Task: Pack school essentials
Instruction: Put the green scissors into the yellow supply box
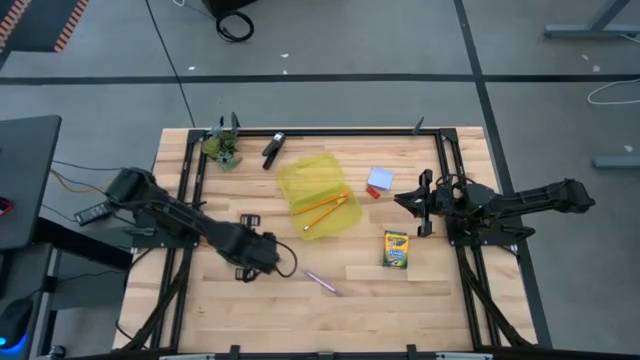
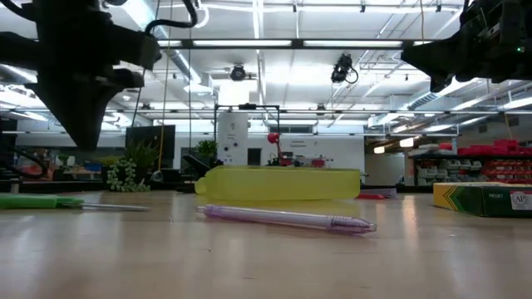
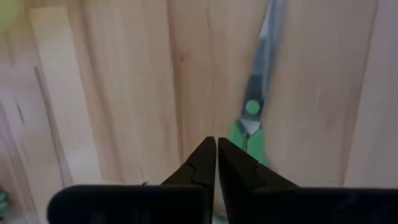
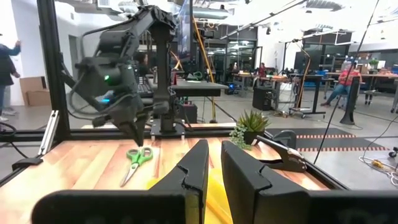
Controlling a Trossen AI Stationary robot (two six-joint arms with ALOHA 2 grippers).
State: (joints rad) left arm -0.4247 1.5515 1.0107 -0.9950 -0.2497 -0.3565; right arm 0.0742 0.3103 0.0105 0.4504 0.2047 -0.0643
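One crayon box (image 1: pixel 397 249), label reading Crayola; left pincer (image 3: pixel 216 163) clenched empty above scissors (image 3: pixel 254 115).

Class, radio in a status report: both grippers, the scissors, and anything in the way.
Left gripper shut, empty, above the green-handled scissors. Right gripper waiting over the table's right side. Scissors flat on the table, not gripped. Nothing in the way.

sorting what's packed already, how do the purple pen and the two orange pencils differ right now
The purple pen lies alone on the bare wood toward the table's front edge; the two orange pencils lie on the yellow pouch near the middle. The pen is a single translucent purple piece; the pencils are an opaque orange pair, side by side. Both lie flat at a slant, and no gripper touches either.
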